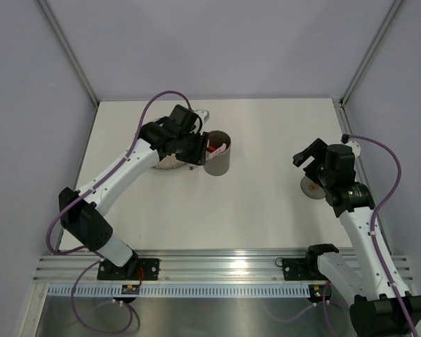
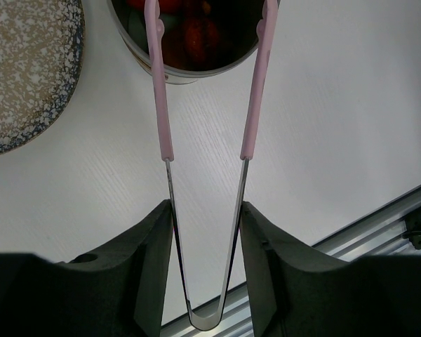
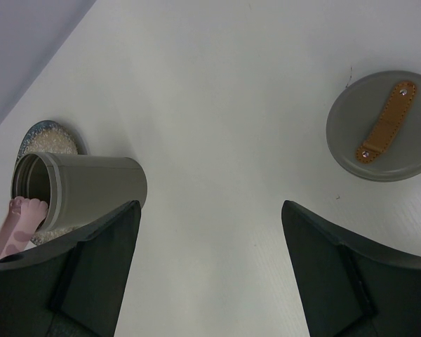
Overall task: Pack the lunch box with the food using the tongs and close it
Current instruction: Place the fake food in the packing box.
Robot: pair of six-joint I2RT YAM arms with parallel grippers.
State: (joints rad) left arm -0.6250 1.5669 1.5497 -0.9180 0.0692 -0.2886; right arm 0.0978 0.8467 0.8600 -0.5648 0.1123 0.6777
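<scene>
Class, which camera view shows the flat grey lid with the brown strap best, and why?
The right wrist view: the lid lies whole on the table, its brown strap plain to see. The top external view shows only a part beside the right arm, strap partly hidden. The left wrist view misses it.

The plate (image 2: 21,70) is set just left of the lunch box (image 1: 217,163). Food (image 2: 196,35) is lodged inside it, with the tongs (image 2: 159,105) tips poked in at its mouth. The lid (image 3: 351,140) is laid well apart, rightward.
</scene>
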